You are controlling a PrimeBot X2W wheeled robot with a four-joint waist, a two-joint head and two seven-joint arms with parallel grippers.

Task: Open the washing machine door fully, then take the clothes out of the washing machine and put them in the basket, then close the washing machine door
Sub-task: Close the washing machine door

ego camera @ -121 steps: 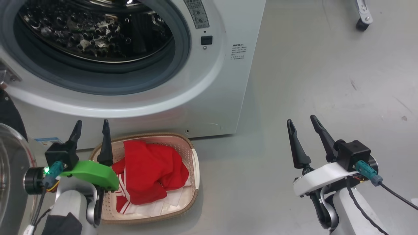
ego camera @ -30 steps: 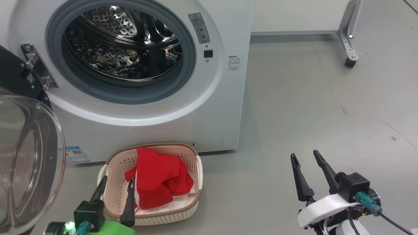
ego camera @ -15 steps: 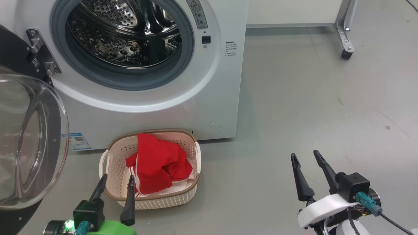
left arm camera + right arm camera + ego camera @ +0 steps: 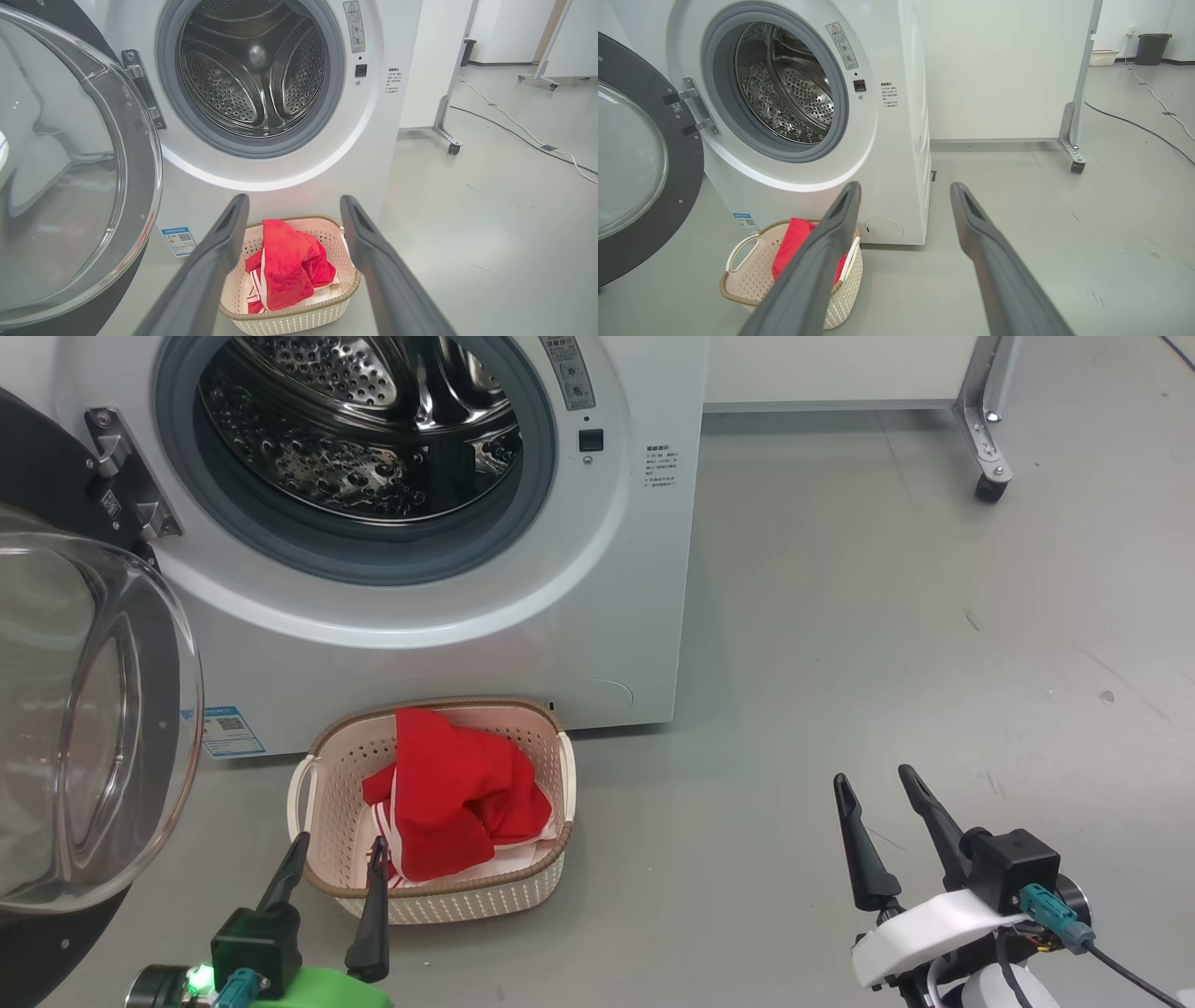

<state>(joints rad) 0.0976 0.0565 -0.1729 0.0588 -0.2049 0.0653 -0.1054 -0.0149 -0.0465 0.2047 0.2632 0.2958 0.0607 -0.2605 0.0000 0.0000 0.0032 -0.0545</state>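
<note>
The bright red, white-striped soft clothes (image 4: 448,793) lie heaped in the small cream perforated plastic basket (image 4: 322,784), on the floor just in front of the big white front-loading washing machine (image 4: 597,616). Its steel drum (image 4: 355,429) looks empty. The large round black-ringed, glass-bowled washing machine door (image 4: 84,728) stands open at near left. It is probably heavy, rigid and slick, so push on the ring's near free edge, not the glass. The left gripper (image 4: 339,847) and right gripper (image 4: 874,777) gape wide, holding nothing.

That big round black-ringed glass door (image 4: 84,728) standing open blocks the left side. The steel drum mouth (image 4: 355,429) is wide open, cream perforated plastic basket (image 4: 448,901) sits just below it. Right side's all open grey floor (image 4: 887,616).
</note>
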